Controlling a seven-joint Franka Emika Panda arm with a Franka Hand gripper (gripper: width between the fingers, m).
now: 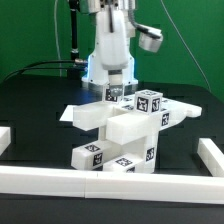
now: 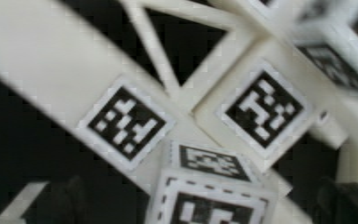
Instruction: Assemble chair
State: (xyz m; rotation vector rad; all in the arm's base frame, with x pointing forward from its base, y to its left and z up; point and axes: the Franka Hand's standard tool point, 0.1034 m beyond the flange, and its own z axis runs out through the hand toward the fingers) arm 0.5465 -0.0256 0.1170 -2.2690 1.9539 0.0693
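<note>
At centre frame in the exterior view, the arm [image 1: 108,45] hangs upright above the chair [image 1: 120,130]; gripper [image 1: 118,92] sits low at the top of the stacked pieces, jaws spread open; the tagged chair pieces pile mid-table inside the white bars [image 1: 100,183]; wrist view blurred, marker tags [image 2: 128,120] filling it close up.

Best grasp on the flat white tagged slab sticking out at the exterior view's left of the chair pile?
Probably the flat white tagged slab by its free outer end, coming from above, jaws across its thin long edges. That end overhangs the black table; the inner end is buried under other pieces.
</note>
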